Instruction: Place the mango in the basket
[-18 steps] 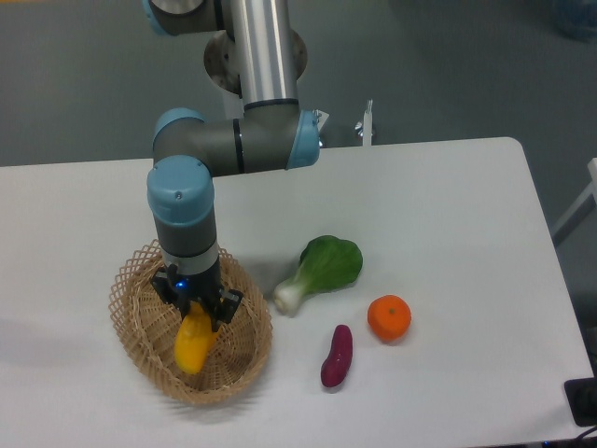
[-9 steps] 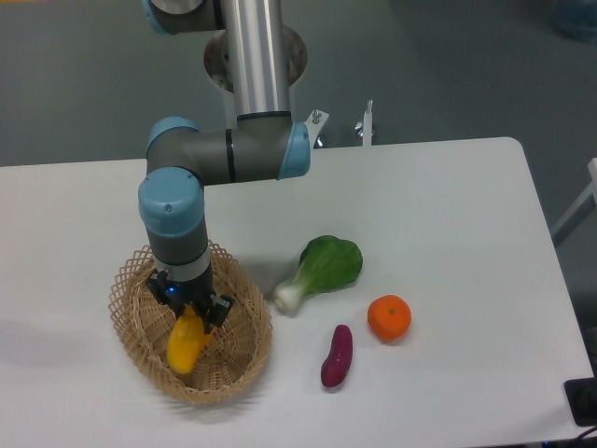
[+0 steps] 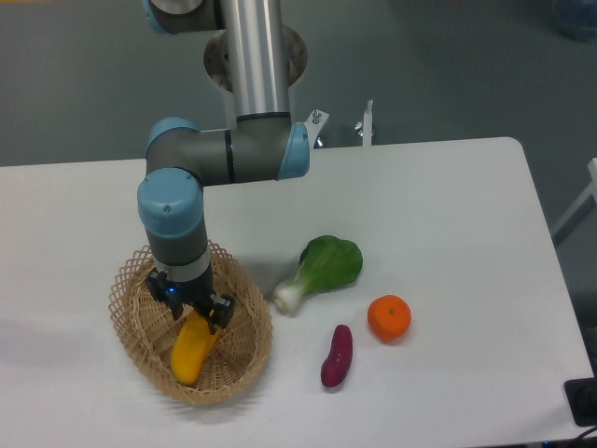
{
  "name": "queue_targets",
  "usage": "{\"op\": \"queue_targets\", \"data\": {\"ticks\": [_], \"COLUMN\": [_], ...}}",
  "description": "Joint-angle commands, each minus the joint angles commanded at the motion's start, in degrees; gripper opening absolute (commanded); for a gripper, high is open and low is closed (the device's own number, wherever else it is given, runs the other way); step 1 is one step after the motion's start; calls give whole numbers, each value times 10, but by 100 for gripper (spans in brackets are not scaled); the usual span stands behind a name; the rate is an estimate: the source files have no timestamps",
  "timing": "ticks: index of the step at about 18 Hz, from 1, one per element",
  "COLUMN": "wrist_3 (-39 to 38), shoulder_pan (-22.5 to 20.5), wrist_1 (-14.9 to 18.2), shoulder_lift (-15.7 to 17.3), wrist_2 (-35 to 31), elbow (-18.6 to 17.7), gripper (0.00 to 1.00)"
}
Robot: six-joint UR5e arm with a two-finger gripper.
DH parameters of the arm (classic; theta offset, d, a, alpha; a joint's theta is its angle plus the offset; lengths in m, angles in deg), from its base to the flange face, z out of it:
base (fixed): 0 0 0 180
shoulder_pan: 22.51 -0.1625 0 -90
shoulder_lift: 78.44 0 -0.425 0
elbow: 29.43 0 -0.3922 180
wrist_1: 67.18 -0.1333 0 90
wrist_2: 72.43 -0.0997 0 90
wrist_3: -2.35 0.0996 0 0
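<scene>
One step is left: the mango (image 3: 190,347), lying low inside the basket (image 3: 140,271) and seemingly still pinched at its upper end by the gripper (image 3: 194,314), should be released with the jaws opened fully before a straight lift clear of the rim. Compared with half a second earlier, the mango is seen lower and tilted flatter.

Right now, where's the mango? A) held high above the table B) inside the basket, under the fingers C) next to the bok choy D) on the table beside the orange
B: the mango lies within the basket, its upper end right at the gripper, away from the orange and the bok choy.
</scene>
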Motion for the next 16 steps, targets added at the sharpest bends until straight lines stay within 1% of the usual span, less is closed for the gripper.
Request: {"op": "queue_targets", "data": {"ticks": [3,6,8,11,14,16], "wrist_3": [0,-1,-1,0,2,23], "shoulder_pan": [-1,-3,-10,-34,-54,-80], "wrist_1": [-2,3,4,4,9,13], "shoulder_lift": [3,4,10,20,21,24], "wrist_2": [-1,-2,-3,-2,-2,-1], "elbow": [10,39,45,53,76,83], "gripper": [100,100,100,100,100,100]}}
